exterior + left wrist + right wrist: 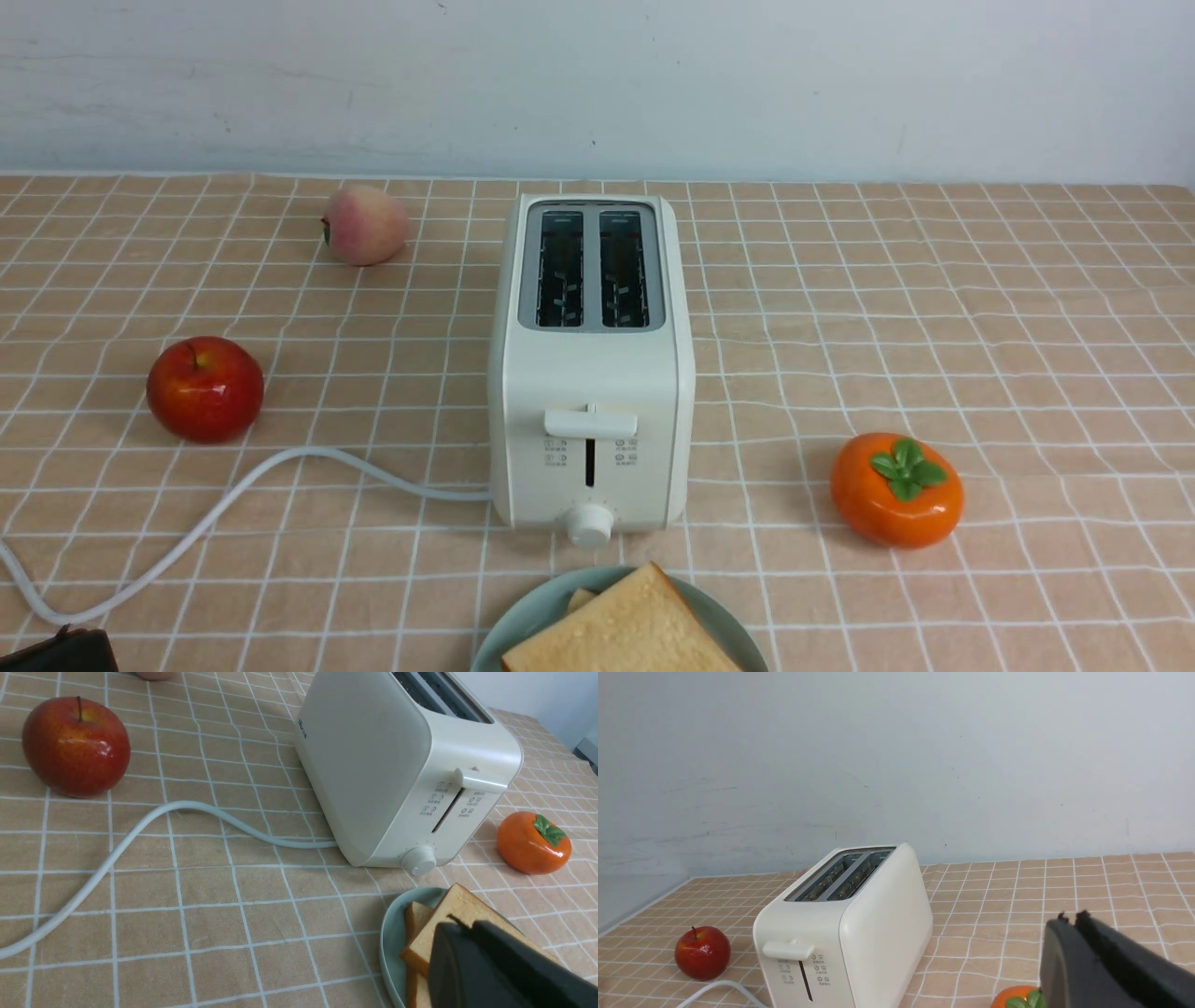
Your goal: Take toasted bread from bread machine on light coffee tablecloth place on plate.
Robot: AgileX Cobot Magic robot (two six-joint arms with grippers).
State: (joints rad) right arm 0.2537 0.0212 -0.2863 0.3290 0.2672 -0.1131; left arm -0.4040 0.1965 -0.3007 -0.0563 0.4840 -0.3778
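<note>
Well, both tools were closed when I looked. The left gripper (pixel 462 921), a black two-fingered claw, had its jaws pressed together with only a thin seam between them and nothing in them. In its wrist view it hung in front of the toasted bread (pixel 460 907), well clear of the top slice. The right gripper (pixel 1073 917), of the same black make, was likewise closed on nothing. It was off the cloth, with the glossy orange persimmon with a green leaf cap (pixel 1015 997) showing partly behind it.

The toasted bread (pixel 635 625), two square golden-tan slices with darker crust, lay at the bottom centre of the front frame on the round pale mint-green plate (pixel 523 616). The top slice lay flat and was turned diamond-wise, one corner pointing up the frame at the round white knob (pixel 590 525). Being square, it had no long axis to speak of. The lower slice only peeked out at its upper left edge.

The cream-white boxy bread machine (pixel 593 373) stood at mid-frame just beyond the plate. Its long axis ran from near to far, its lever face was toward the camera, and both slots were empty. All of it sat on the light tan tablecloth with a white grid (pixel 934 308). The white power cord (pixel 233 495) trailed to the lower left. A shiny red apple (pixel 205 387) sat at left, a pink peach (pixel 366 224) at upper left, and the persimmon at lower right.
</note>
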